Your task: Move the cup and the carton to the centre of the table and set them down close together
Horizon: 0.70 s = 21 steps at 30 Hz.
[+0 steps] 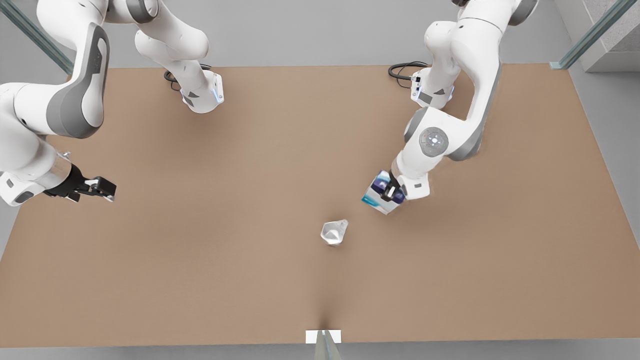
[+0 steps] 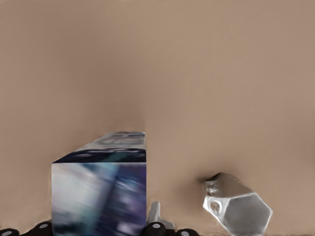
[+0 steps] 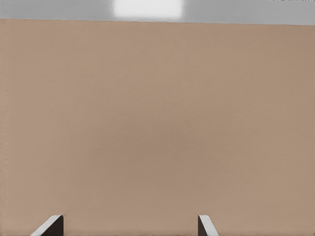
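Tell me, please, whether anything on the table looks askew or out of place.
The cup stands upright on the table. The carton sits tilted in the left gripper. The right gripper waits open.

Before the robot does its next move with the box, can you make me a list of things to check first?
1. Left claw shut on the white, blue and teal rectangular carton: ok.
2. Shiny silvery faceted cup near the middle of the light-brown table: ok.
3. Cup upright: ok, it seems to stand on its base.
4. Carton and cup close together: not ok, a gap shows.
5. Right claw open, waiting aside at the front view's left: ok.
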Each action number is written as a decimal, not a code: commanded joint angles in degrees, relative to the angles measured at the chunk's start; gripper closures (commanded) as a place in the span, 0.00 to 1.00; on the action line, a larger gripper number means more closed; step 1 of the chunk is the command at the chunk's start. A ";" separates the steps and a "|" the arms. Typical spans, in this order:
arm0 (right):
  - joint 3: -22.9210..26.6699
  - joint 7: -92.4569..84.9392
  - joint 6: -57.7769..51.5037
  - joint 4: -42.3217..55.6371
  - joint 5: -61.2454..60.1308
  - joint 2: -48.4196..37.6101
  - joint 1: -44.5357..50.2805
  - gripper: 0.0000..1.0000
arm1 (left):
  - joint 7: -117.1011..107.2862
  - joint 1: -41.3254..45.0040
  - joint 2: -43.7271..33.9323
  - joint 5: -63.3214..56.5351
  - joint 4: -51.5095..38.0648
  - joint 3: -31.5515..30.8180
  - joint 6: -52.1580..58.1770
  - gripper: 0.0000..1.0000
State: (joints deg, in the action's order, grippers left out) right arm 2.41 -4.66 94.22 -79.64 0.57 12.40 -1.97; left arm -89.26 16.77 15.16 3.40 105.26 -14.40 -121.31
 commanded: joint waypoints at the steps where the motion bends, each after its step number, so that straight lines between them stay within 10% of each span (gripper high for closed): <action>1: 0.05 0.00 0.00 0.01 -0.04 0.00 0.22 0.00 | -2.74 -0.16 0.75 -5.95 -0.58 -1.41 0.02 0.41; 11: 0.05 -0.35 0.00 -0.08 -0.04 0.61 0.57 0.00 | -20.42 0.63 11.21 -20.28 -6.74 -12.32 0.02 0.41; 13: -0.04 -0.44 0.00 0.01 -0.04 0.61 0.57 0.00 | -20.42 0.63 11.82 -21.51 -6.65 -12.32 -0.06 0.00; 21: -0.04 -0.35 0.09 0.10 -0.04 1.14 0.66 0.00 | -20.42 0.63 11.82 -21.42 -6.74 -12.32 -0.06 0.00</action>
State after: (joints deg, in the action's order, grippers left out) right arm 2.37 -5.01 94.27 -79.49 0.53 13.54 -1.39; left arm -109.30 17.41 26.94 -17.77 98.06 -26.71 -121.33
